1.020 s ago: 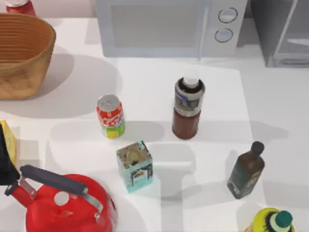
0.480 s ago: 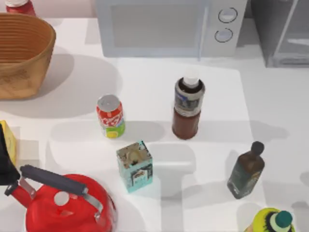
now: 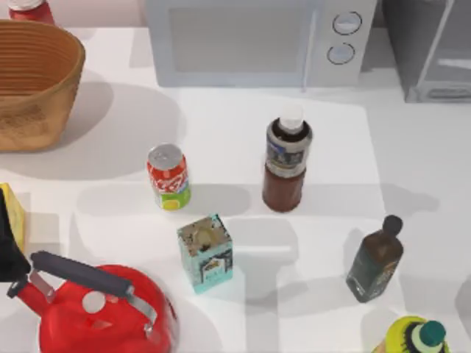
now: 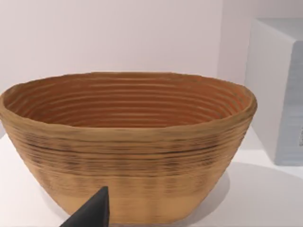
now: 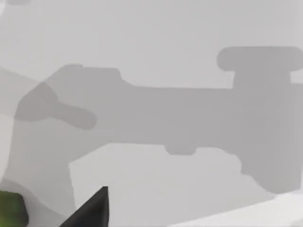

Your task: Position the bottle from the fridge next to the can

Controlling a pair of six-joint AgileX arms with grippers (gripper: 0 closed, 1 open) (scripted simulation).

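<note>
Top view: we note the tall clear plastic bottle w/ white cap (image 3: 286, 162) upright mid-table, well right of the small red soda can (image 3: 168, 176), clear gap between. Grey fridge (image 3: 430, 44) at far right edge. Teal carton box (image 3: 205, 252) in front of the can. Finger state of both grippers: we cannot tell.

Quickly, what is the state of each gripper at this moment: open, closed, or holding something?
Left gripper: cannot be told; it faces the wicker basket.
Right gripper: cannot be told; it is above the white table.
</note>
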